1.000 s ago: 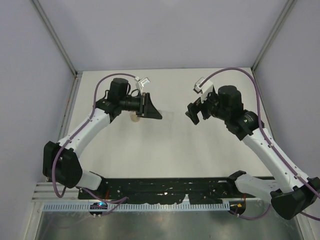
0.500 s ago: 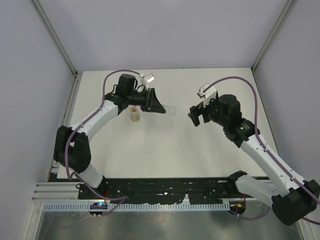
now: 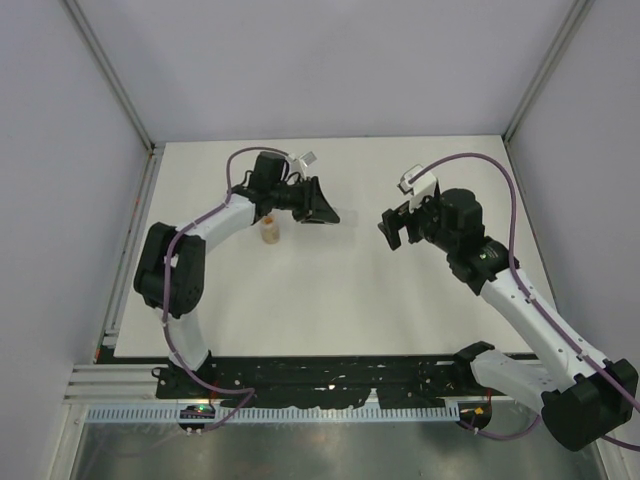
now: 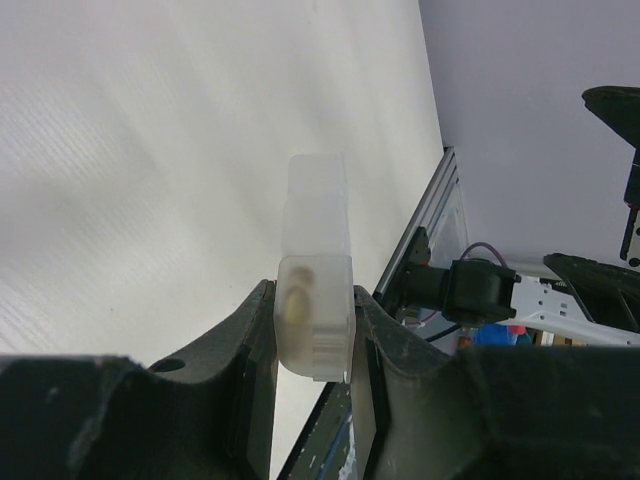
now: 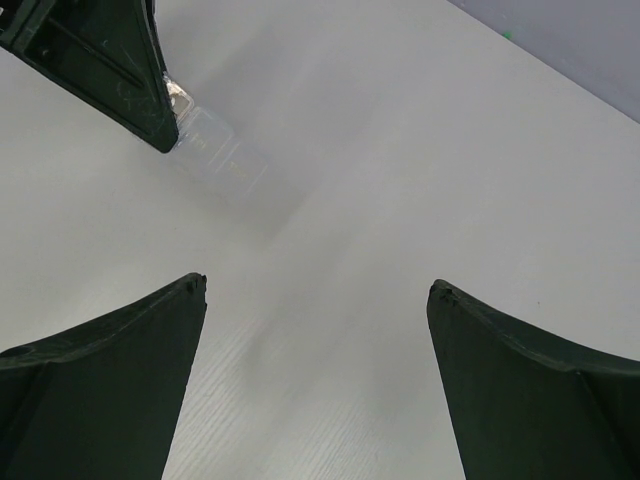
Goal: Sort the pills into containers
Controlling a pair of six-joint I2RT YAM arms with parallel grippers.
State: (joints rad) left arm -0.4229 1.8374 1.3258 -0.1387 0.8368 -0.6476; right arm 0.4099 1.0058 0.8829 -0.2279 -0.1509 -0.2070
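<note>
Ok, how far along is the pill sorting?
Looks done: the amber vial stands on the table, orange inside. In hand: the left fingers clamp the clear vial, a pale pill inside it. The right fingers hang open, empty. Left: nothing else to sort shows, so unclear.

My right gripper (image 5: 318,285): I've got both dark fingers (image 5: 100,390) at the bottom corners, spread wide, white table showing between them
Left gripper (image 5: 150,100): I see its dark tip poking in at top left
Clear vial (image 5: 215,150): juts from that tip, slanting down-right; contents I can't make out
Table (image 5: 420,170): plain white, fills most of my view
Wall (image 5: 590,35): grey strip, top right corner
</note>
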